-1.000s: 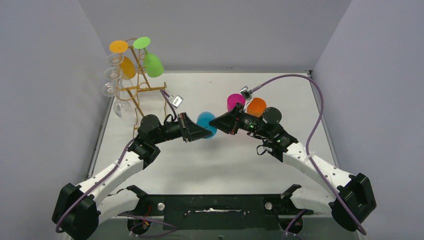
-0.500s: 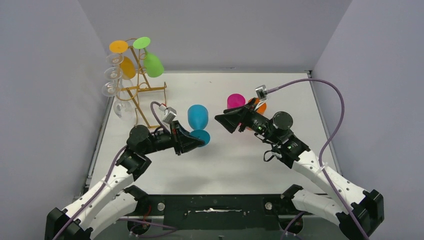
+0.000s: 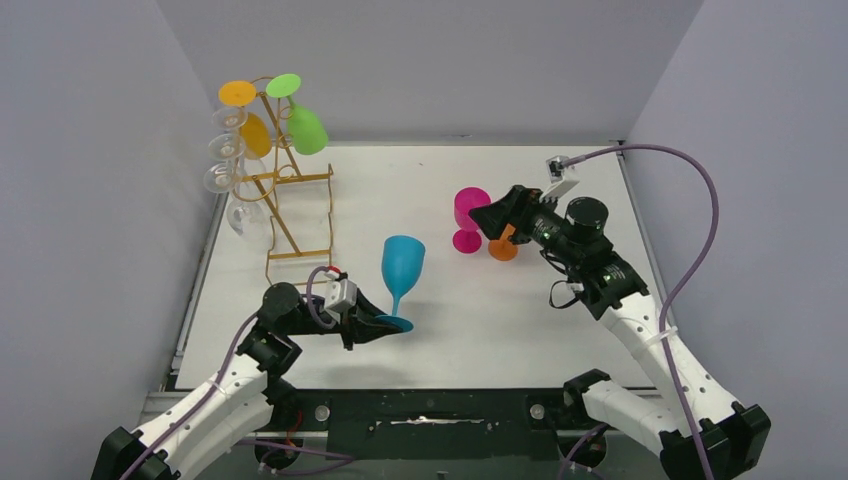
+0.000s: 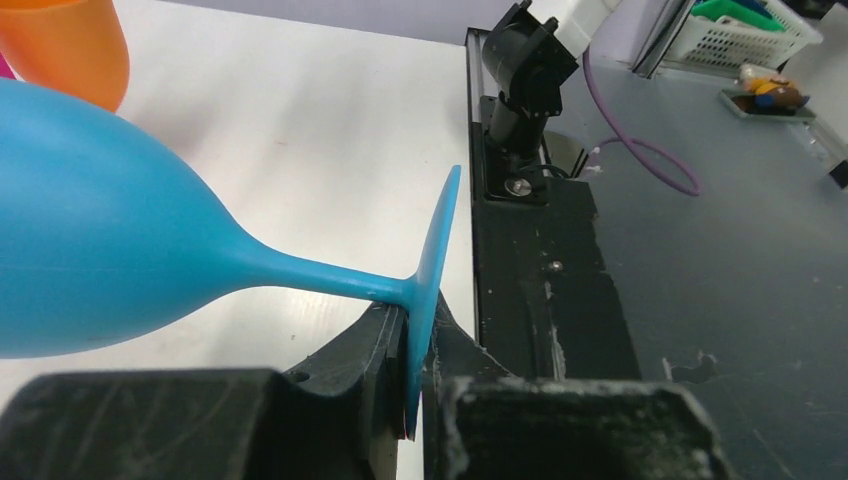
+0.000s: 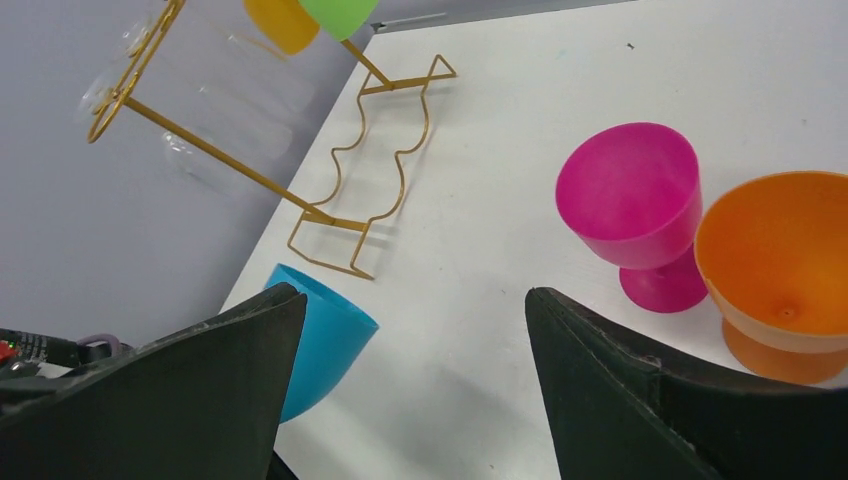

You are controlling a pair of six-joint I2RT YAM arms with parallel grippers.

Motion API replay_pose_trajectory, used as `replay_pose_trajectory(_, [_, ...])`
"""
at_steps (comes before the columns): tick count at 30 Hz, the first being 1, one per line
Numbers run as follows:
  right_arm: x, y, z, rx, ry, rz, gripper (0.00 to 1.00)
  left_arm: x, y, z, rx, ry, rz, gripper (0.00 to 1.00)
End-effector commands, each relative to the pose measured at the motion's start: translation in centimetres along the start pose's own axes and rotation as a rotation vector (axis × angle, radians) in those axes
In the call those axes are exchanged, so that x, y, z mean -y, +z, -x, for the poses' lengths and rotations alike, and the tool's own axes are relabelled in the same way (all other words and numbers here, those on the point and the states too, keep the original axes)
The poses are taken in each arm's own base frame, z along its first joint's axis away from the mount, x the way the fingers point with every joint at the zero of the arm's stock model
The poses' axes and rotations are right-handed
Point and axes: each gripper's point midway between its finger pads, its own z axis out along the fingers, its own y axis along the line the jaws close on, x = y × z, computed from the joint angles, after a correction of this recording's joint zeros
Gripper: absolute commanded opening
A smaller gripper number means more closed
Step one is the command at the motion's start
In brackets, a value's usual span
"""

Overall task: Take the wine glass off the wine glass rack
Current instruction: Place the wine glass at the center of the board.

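Note:
My left gripper [image 3: 387,325] is shut on the round foot of a blue wine glass [image 3: 402,262], which is held nearly level over the near-left part of the table. In the left wrist view the foot [image 4: 436,250] is pinched edge-on between the fingers [image 4: 375,345]. My right gripper [image 3: 480,214] hangs open and empty beside the magenta glass [image 3: 467,214]; from its wrist the blue glass [image 5: 325,335] shows past the left fingertip. The gold wire wine glass rack [image 3: 283,180] stands at the far left and still carries a green glass [image 3: 306,126], an orange glass [image 3: 253,132] and clear glasses [image 3: 224,178].
A magenta glass [image 5: 633,200] and an orange glass [image 5: 780,255] stand upright side by side on the right of the white table [image 3: 560,330]. The rack's base [image 5: 372,175] lies left of them. Grey walls close in the left, back and right sides.
My left arm has drawn back toward the near edge with the blue glass, turning it nearly level. My right gripper has opened, let go of the glass and pulled away to the back right.

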Motion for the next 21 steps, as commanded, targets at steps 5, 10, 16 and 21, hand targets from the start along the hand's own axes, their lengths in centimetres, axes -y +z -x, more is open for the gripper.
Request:
replay_pose_trajectory(5, [-1.4,-0.6,0.8,-0.048,0.043,0.104,0.85,-0.1,0.1,1.4,0.033,0.257,-0.039,0.0])
replay_pose_trajectory(10, [-2.8,-0.5,-0.3,-0.131,0.049,0.188,0.89,1.2,0.0,2.0,0.022,0.317,-0.118,0.0])
replay_pose_trajectory(16, [-3.0,0.3,-2.1,-0.252,0.093,0.223,0.86,-0.4,-0.4,-0.2,-0.098,0.392,-0.079,0.0])
replay_pose_trajectory(21, [-4.0,1.0,-3.9,-0.329,0.14,0.264,0.81,0.2,-0.6,-0.8,-0.11,0.395,-0.119,0.0])
